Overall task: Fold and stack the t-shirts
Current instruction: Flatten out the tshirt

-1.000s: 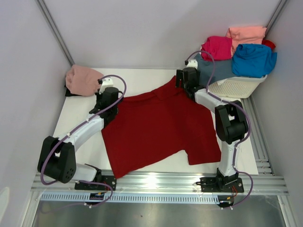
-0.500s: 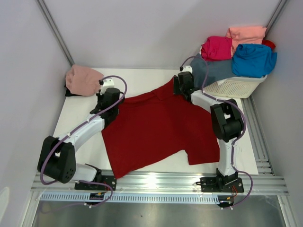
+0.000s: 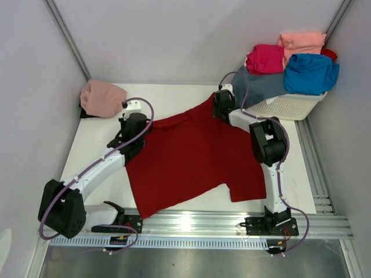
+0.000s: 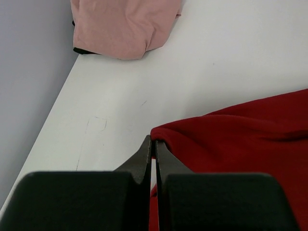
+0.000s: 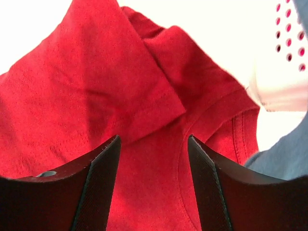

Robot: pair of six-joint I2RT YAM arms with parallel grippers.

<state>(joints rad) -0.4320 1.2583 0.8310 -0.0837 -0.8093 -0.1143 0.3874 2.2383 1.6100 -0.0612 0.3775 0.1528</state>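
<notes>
My left fingers (image 4: 143, 156) are pinched closed on an edge of the dark red t-shirt (image 3: 191, 156). My right fingers (image 5: 103, 168) stand apart just over its collar. The shirt lies spread on the white desk (image 3: 174, 98), its collar near the basket (image 3: 290, 107).

Overhead camera looks down; close wrist views seemingly share red shirt (image 3: 191, 156).

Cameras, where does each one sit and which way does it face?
Top external: above, behind the bases, looking down on table; left arm, right arm show.
Left wrist: low over table, facing pink shirt; shut fingers pinch red shirt.
Right wrist: close above red shirt, basket at right; open fingers.
Shared: red shirt, all three.
</notes>
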